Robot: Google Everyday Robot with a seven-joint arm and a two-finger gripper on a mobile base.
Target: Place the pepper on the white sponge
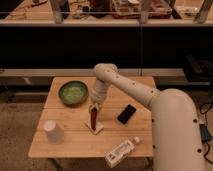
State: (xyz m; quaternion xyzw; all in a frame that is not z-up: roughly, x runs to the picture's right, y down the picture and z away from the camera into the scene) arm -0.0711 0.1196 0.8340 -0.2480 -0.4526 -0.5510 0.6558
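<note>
The tool [94, 107] hangs at a tilt over the white sponge [94, 127], which serves here as the landmark; the arm reaches in from behind and to the right of it, bent so that the wrist points at the table [75, 142]. The pepper [94, 118] stands nearly upright directly on top of the white sponge, its lower end resting on the block and its upper end up at the tool; whether the tool is parted or clamped on the pepper I cannot tell, since the two run together there. I judge the upright pose follows from the steep approach; a long thing carried from above by one end arrives end-on. The risk I see is that so narrow a thing, once let go, tips and rolls off the small block; a slow release would suit.

Behind and to the left of the white sponge sits a green bowl [73, 92]; to its left and a little nearer the front edge stands a white cup [52, 131], upside down; to its right lies a black phone [126, 113], flat; in front and to the right lies a white bottle [121, 151] on its side; all are well apart from the sponge, so the drop spot is unobstructed.
</note>
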